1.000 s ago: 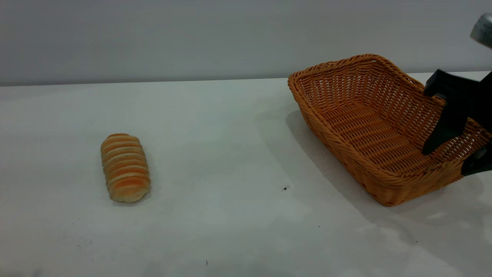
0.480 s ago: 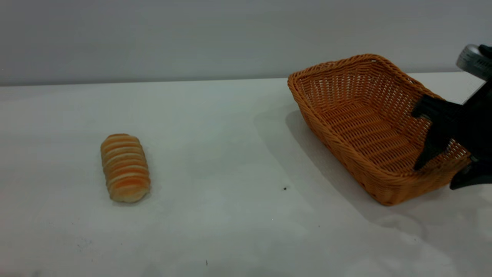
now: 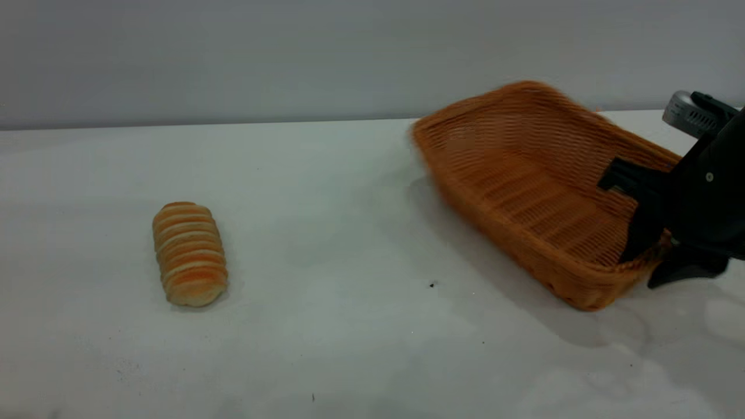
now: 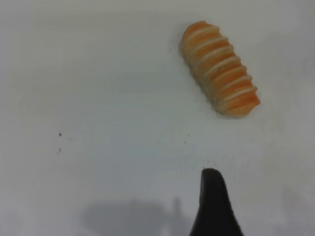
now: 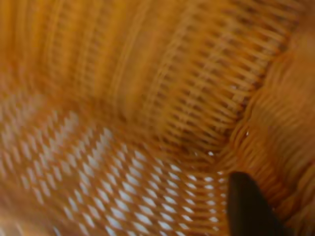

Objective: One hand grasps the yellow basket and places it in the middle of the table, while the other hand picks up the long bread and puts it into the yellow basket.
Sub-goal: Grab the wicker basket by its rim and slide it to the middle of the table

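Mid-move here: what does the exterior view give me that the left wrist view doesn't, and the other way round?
Only the exterior view shows the orange-tan woven wicker basket at the table's right side, with the black right gripper astride its wall, one finger inside and one outside. Only the left wrist view shows one black fingertip of the left gripper above bare tabletop, short of the bread. Both show the ridged orange-and-cream long bread roll lying untouched on the white table.
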`<move>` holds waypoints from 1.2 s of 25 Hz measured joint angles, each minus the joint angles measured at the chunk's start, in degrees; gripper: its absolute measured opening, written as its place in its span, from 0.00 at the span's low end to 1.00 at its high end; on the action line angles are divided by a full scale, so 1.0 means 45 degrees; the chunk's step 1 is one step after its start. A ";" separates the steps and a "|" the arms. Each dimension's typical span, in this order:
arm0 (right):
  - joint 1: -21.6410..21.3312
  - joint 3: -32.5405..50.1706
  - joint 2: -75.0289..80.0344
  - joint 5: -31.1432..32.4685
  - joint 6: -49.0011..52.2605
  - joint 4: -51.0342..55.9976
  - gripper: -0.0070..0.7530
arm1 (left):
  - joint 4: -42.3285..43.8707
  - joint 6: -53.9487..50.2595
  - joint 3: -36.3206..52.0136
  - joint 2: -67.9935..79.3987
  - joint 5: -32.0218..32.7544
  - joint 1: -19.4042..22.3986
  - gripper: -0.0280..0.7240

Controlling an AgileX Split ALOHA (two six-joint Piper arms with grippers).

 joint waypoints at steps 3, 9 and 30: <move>0.0000 -0.0031 0.0000 -0.0005 -0.0860 -0.0643 0.13 | 0.0000 0.0000 0.0000 0.0000 0.0000 0.0000 0.77; -0.0074 -0.0320 0.0000 0.0611 -0.1668 -0.0622 0.13 | 0.0000 0.0000 0.0000 0.0000 0.0000 0.0000 0.77; 0.2144 -0.2009 0.0401 0.2099 -0.5805 0.0938 0.15 | -0.0026 0.0000 0.0000 0.0000 0.0339 0.0000 0.77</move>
